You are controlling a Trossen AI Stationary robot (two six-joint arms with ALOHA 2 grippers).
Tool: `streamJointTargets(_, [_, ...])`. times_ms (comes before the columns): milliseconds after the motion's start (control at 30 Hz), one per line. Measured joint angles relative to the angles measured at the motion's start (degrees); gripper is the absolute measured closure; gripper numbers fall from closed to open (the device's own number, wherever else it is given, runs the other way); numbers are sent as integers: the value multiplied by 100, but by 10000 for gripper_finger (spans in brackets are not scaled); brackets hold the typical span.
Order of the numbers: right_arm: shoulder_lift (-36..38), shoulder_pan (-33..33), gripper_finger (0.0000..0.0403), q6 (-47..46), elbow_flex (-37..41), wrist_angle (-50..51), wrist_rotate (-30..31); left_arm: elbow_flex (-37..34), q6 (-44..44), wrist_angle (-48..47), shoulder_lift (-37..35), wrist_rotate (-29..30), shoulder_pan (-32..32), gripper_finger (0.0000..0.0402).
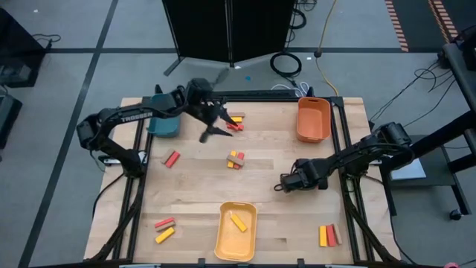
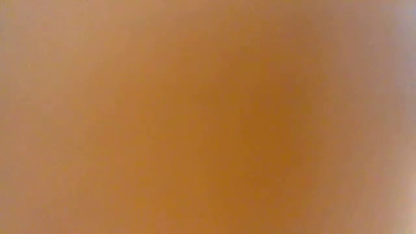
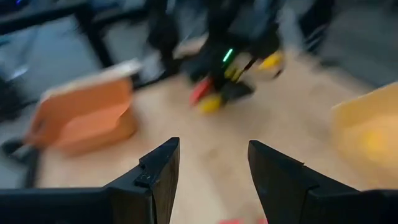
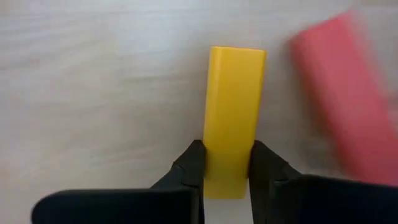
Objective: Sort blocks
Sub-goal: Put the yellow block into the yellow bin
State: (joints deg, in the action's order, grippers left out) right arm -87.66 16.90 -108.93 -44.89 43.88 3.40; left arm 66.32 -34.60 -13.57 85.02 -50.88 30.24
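My table [image 1: 193, 216] is the wooden top inside a black frame. On it stand three trays: the yellow tray [image 1: 235, 232] at the near edge, middle; the orange tray [image 1: 313, 119] by the far right corner; the teal tray [image 1: 163, 119] by the far left corner, partly under my left arm.

My left tool [image 1: 216, 128] hangs over the far middle of the table with its fingers [image 3: 163, 167] apart and nothing between them. My right tool [image 1: 285, 184] sits low over the right half of the table, its fingers [image 4: 194, 163] pressed on either side of a yellow block [image 4: 234, 106]; a red block [image 4: 348, 93] lies just beside it on the wood.

The other blocks are scattered in small groups: some near the far edge [image 1: 236, 120], a pile at the centre [image 1: 236, 160], a red [image 1: 172, 158] and a brown one toward the left edge, three near the near left corner [image 1: 164, 228], three near the near right corner [image 1: 328, 235], and one yellow block inside the yellow tray [image 1: 239, 222].
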Motion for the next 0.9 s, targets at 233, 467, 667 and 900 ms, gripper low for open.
streamJointTargets(233, [294, -263, 366, 1848, -546, -306, 1189, -2, 414, 155, 165, -2886, 771, 215])
streamJointTargets(467, [650, -589, 366, 5244, -892, -2034, 2252, -13, 677, 129, 608, -2699, 214, 215])
streamJointTargets(667, [857, -868, 366, 7060, -1178, -2336, 2290, -13, 1786, 407, 745, 1047, -447, 215])
streamJointTargets(900, [1263, -1220, 366, 8509, -1192, -1764, 2632, -449, 2620, 942, 358, 1765, -719, 215])
